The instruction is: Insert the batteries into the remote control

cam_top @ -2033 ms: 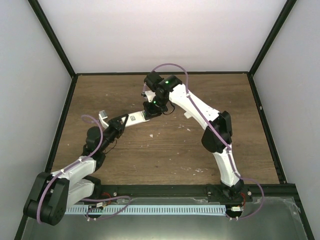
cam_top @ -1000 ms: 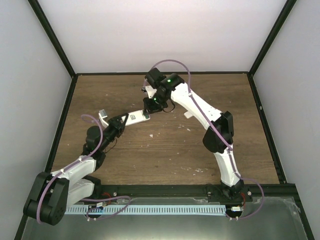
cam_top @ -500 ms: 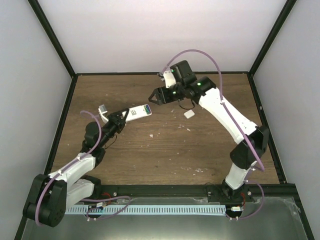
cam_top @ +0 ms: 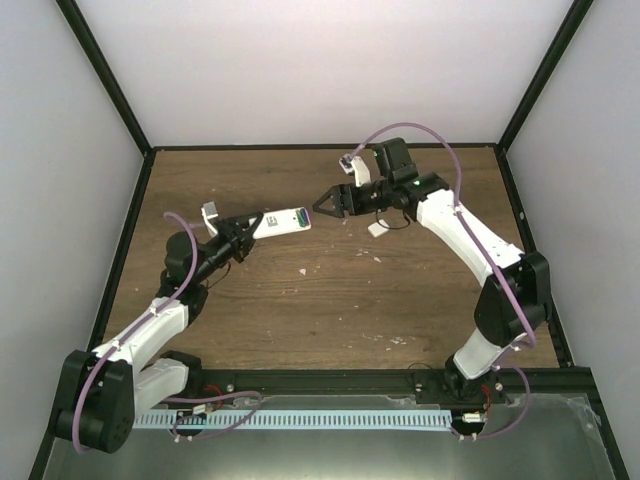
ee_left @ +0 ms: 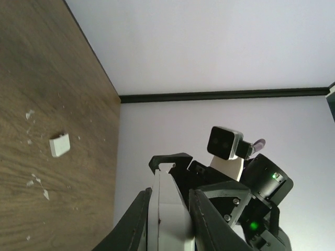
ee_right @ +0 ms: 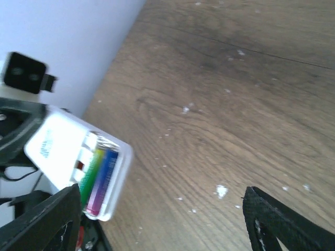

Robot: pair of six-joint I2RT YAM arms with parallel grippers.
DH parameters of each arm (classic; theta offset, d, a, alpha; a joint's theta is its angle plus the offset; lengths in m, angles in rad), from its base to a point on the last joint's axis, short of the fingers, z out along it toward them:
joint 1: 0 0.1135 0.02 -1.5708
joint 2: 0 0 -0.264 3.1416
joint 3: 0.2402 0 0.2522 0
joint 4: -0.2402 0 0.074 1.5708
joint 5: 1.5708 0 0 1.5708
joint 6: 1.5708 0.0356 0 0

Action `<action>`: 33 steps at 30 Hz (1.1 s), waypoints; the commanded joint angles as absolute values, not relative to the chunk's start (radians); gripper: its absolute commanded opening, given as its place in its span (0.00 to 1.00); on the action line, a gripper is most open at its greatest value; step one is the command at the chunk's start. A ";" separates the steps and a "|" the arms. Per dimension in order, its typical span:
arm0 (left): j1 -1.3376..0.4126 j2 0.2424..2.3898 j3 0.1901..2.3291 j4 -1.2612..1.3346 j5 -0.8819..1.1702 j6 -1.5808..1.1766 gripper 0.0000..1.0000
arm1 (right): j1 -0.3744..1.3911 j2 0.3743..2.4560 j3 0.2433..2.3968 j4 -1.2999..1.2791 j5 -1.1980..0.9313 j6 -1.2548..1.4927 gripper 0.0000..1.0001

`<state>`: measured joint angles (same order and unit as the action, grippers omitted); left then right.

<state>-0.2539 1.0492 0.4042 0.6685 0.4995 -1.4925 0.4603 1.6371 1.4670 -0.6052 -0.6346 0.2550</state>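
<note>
batteries: 2, one green and one purple. They lie side by side, crosswise, in the open compartment at the remote's right end. Both look seated.
remote control: 1 white bar, in the air over the far left part of the counter, not touching it. The compartment side faces up.
left gripper: clenched on the remote's left end, with the bar sticking out to the right.
why held so: probably as a fixture, with the open end lifted and turned toward the other arm for access.
right gripper: released, jaws spread wide with nothing between them. It sits just right of the battery end, apart from it, tips pointing at it.
why there: looks like it is done at the compartment, since it is empty and both cells are in.
white piece: 1, small and squarish, flat on the counter to the right of the remote, close by the right arm. Likely the compartment cover, not fitted.
arms: 2, one gripper each.
task state: loading looks done, and the cover is probably the remaining step.
risk: the remote is held by one end only, so a push on the far end could tilt it.
</note>
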 commanded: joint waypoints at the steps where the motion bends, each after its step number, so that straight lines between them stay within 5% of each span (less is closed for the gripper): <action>1: -0.247 1.054 0.424 0.703 0.565 -1.595 0.00 | 0.455 1.582 1.456 -0.488 -0.820 0.307 0.76; 21: -0.244 1.148 0.415 0.893 0.612 -1.674 0.00 | 0.455 1.616 1.356 -0.419 -0.979 0.298 0.80; 33: -0.247 1.151 0.420 0.880 0.609 -1.669 0.00 | 0.462 1.630 1.336 -0.384 -1.025 0.285 0.70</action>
<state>-0.2485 1.1507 0.4042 0.8288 0.6075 -1.6566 0.4606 1.6218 1.3228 -0.4076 -0.9916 0.3035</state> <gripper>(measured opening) 0.170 0.708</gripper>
